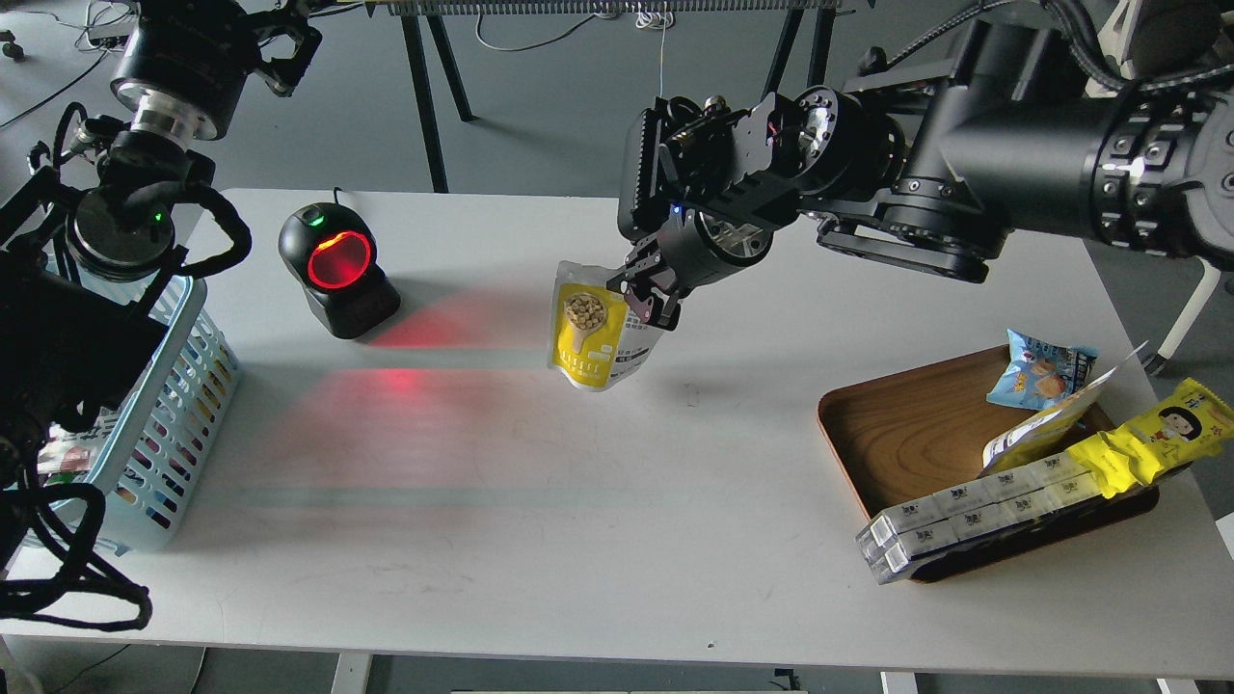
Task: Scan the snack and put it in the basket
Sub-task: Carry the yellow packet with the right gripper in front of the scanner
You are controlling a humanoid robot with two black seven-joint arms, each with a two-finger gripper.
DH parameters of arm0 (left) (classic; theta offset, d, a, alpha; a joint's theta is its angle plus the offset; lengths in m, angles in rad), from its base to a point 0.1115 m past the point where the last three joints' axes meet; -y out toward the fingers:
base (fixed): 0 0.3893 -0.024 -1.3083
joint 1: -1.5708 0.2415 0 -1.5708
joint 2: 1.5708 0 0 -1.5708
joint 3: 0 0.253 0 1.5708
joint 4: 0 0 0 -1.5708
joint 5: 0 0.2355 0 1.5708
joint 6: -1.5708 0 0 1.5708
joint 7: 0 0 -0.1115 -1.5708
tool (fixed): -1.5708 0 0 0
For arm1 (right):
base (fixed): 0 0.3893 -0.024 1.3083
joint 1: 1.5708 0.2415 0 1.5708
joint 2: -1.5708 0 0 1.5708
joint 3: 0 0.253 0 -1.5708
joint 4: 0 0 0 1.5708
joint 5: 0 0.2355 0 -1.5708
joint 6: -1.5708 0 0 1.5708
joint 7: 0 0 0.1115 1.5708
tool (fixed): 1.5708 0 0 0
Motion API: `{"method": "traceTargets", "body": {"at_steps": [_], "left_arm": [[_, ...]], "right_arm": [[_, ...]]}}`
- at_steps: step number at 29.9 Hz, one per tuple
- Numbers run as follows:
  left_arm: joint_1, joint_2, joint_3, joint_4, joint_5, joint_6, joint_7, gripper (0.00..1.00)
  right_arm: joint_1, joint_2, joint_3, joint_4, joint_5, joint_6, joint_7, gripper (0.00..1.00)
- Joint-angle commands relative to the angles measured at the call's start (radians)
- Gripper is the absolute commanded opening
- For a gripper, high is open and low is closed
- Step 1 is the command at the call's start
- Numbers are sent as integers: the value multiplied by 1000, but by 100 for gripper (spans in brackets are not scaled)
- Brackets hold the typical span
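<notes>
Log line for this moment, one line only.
phase: scanning | right gripper: shut on snack, held above table | scanner: lit red, left of snack | basket: far left | left gripper: above basket

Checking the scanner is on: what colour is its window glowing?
Red, on the scanner; seen in the head view.

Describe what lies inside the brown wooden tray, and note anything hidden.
The wooden tray holds a blue packet, a yellow-white pouch, a yellow cartoon-face wrapper and a long white box pack overhanging its front rim. Whatever lies beneath them is covered.
</notes>
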State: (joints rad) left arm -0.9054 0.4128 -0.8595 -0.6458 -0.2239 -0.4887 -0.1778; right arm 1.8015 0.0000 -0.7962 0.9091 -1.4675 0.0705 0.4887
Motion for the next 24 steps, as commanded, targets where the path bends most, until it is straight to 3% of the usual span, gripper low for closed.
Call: {"method": "traceTargets", "body": {"at_steps": [1, 24], "left_arm": [[0, 0, 0, 0, 0, 0, 0, 100], [3, 0, -1, 0, -2, 0, 0, 100]], "right_arm": [[-1, 0, -3, -2, 10, 0, 0, 0], [-37, 0, 43, 56, 84, -14, 0, 0]]}}
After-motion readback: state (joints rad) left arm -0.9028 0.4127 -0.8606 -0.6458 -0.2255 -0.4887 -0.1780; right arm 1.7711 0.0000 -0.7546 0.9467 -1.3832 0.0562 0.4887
